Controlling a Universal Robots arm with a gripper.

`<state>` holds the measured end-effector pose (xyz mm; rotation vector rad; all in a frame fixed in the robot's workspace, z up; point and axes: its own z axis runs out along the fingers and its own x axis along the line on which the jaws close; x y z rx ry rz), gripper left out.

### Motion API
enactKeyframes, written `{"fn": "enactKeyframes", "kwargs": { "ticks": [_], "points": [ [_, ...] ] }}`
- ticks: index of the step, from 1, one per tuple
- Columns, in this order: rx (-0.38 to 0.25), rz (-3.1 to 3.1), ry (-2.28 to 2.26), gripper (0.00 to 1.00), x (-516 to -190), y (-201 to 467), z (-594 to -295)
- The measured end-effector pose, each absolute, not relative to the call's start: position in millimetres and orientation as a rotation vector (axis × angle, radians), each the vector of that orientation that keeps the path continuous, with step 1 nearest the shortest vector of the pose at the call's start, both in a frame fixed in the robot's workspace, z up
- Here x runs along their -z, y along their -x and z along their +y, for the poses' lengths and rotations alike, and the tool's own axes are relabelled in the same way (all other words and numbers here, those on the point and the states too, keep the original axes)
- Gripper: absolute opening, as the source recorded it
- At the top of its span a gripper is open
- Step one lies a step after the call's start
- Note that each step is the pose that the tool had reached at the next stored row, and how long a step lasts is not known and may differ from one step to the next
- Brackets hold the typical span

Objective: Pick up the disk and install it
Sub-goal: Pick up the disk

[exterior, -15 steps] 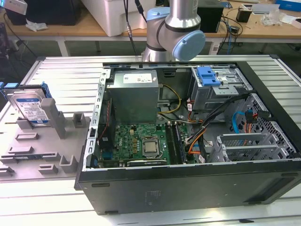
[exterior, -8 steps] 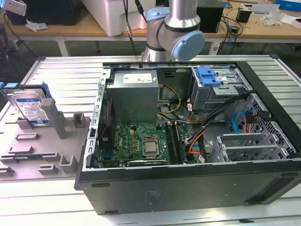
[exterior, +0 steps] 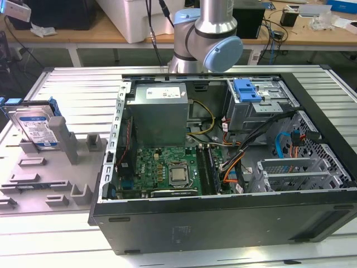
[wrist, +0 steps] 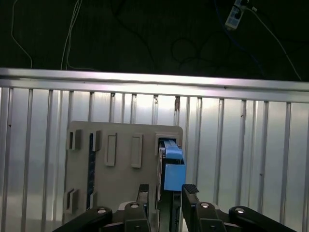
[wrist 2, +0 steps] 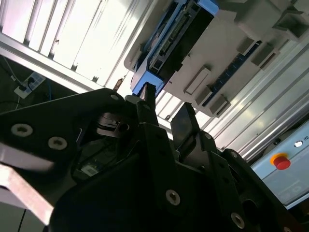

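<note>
The disk (exterior: 34,127) stands on edge in a slot at the back of the grey fixture tray (exterior: 56,167), on the exterior view's left, its white-and-blue label facing out. In the first wrist view the disk (wrist: 173,169) appears edge-on as a blue strip in the tray (wrist: 120,188), lined up with the gap of my gripper (wrist: 166,193). The gripper is partly open, well apart from the disk, with nothing between its black fingers (wrist: 189,192). The second wrist view shows the gripper (wrist 2: 164,113) and, beyond it, the disk (wrist 2: 176,36) in the tray (wrist 2: 227,58).
An open computer case (exterior: 223,162) lies on the ribbed metal table (exterior: 78,84), with a motherboard, cables and a metal drive cage topped by a blue bracket (exterior: 248,89). The arm's joint (exterior: 206,39) rises behind the case. A red stop button (wrist 2: 281,161) sits past the table.
</note>
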<state>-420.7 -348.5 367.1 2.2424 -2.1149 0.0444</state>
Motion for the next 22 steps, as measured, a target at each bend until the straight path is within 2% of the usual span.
{"fn": "enactKeyframes", "kwargs": {
  "ticks": [3,4,22],
  "points": [
    [-0.046,-2.115,-2.243,0.41,-366.2,421.4,-348.4],
    [-0.046,-2.115,-2.243,0.48,-365.7,421.5,-348.4],
    [-0.046,-2.116,-2.243,0.48,-353.4,421.5,-339.9]
  ]
}}
